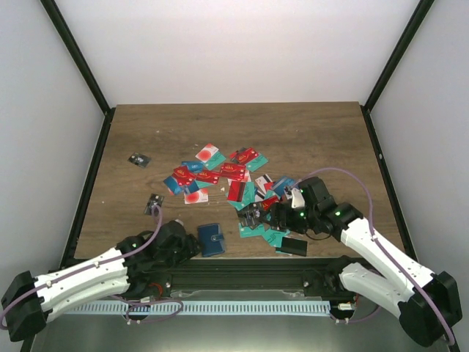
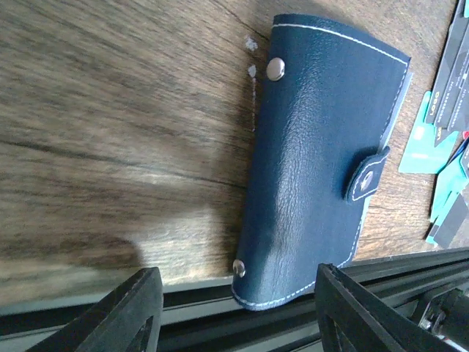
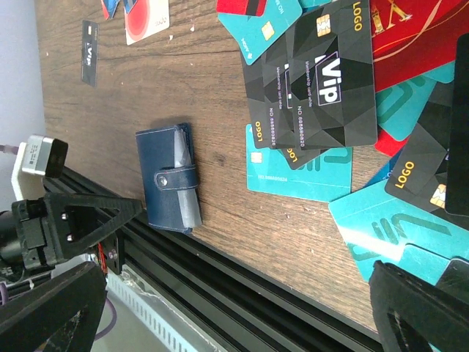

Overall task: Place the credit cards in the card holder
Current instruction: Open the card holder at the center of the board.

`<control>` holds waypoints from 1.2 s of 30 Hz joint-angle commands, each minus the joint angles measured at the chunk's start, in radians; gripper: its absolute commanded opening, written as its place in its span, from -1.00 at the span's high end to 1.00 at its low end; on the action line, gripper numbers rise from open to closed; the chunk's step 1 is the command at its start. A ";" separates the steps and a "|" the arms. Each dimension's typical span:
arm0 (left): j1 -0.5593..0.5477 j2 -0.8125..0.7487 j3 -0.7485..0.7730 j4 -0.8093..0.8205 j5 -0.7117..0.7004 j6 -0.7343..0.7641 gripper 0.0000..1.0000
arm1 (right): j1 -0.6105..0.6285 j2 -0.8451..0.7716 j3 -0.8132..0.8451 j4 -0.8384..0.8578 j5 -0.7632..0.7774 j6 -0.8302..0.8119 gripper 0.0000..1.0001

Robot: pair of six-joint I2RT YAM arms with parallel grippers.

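The dark navy card holder [image 1: 212, 240] lies closed with its strap snapped, at the table's near edge. In the left wrist view the holder [image 2: 315, 161] fills the middle, and its near end sits between the fingers of my closing left gripper [image 2: 242, 323], not touched. The credit cards [image 1: 234, 180], red, teal, blue and black, lie in a loose pile at the table's middle. My right gripper [image 1: 256, 218] is open and empty over the pile's near edge. Its view shows my right gripper [image 3: 234, 315], black VIP cards [image 3: 333, 73], a teal card [image 3: 300, 172] and the holder [image 3: 165, 176].
Two small black cards [image 1: 139, 160] [image 1: 154, 203] lie apart on the left. A black card [image 1: 293, 246] lies at the front edge on the right. The black front rail [image 1: 242, 275] runs just in front of the holder. Walls enclose the table's three far sides.
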 commanded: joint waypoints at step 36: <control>0.058 0.190 0.436 0.053 0.085 0.205 0.92 | 0.006 -0.014 -0.040 0.395 -0.402 0.078 -0.99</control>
